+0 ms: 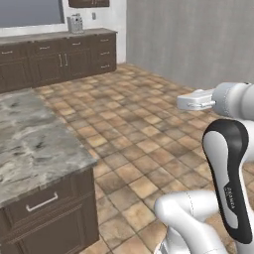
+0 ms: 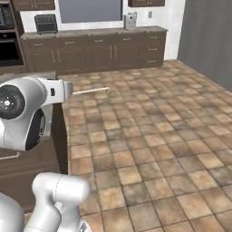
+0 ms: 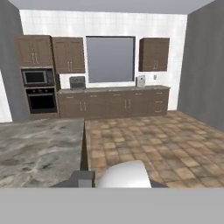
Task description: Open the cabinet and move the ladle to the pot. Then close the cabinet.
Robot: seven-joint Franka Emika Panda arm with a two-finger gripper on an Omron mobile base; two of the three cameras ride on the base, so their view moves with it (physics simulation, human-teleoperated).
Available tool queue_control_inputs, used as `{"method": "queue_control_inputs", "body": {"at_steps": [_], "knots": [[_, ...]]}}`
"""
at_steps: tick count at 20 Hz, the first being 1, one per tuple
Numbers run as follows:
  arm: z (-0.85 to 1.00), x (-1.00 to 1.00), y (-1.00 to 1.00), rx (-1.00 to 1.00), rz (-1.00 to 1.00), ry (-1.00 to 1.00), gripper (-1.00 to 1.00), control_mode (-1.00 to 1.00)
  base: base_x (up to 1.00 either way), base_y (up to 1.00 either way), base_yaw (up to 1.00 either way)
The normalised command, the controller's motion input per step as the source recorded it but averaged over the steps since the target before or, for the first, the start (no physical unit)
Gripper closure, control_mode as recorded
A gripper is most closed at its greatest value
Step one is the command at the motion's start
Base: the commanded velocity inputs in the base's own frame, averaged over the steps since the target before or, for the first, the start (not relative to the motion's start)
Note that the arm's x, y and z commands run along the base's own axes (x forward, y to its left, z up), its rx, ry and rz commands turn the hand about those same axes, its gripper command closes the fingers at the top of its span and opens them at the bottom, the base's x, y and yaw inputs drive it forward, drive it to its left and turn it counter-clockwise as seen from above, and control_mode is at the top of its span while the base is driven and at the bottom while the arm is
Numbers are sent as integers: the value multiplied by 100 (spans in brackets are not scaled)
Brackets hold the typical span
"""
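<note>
My gripper [image 1: 184,102] is held high over the tiled floor, to the right of the kitchen island, and points at the far wall. It is shut on the ladle. The ladle's thin silver handle [image 2: 90,90] sticks out sideways to the right of the hand. Its pale round bowl [image 3: 124,176] sits low in the hand view between the fingers. Brown wall cabinets [image 3: 154,54] hang on the far wall either side of the window, all with doors shut. I cannot tell which one is the task's cabinet. The pot is out of view.
A marble-topped island [image 1: 30,144] with drawers stands to the arm's left. Lower drawer cabinets [image 2: 99,52] run along the far wall under a counter with a toaster [image 3: 77,82]. A built-in oven [image 3: 40,99] stands at the far left. A grey wall [image 1: 198,39] closes the right side.
</note>
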Motion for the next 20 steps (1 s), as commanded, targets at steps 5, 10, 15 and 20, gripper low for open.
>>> {"method": "queue_control_inputs", "body": {"at_steps": [5, 10, 15, 20], "knots": [[0, 0, 0, 0, 0, 0, 100, 100, 100, -91, 25], [0, 0, 0, 0, 0, 0, 100, 100, 100, -60, 17], [0, 0, 0, 0, 0, 0, 100, 100, 100, -37, 9], [0, 0, 0, 0, 0, 0, 100, 100, 100, 0, 0]]}}
